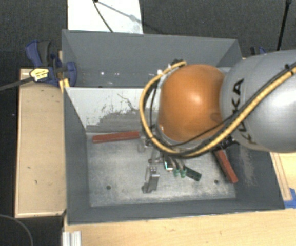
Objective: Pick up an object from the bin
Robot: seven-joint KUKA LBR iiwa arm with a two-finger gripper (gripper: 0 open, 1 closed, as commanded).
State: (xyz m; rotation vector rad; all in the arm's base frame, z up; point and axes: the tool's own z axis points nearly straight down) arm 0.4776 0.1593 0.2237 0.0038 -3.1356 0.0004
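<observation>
My gripper [149,182] reaches down under the orange cover to the bin floor, near the middle and toward the front. Nothing shows between its tips. Just to its right lies a small green and dark thing [186,173], close beside the gripper but apart from its tip. A long reddish-brown bar [116,136] lies flat along the back of the floor, to the gripper's upper left. A second reddish bar [225,166] lies slanted on the right of the floor, its upper end hidden under the arm.
The arm and its orange cover hide the middle and back right of the bin. Bare grey floor shows at the front left and along the front wall. The sloped bin walls rise on all sides.
</observation>
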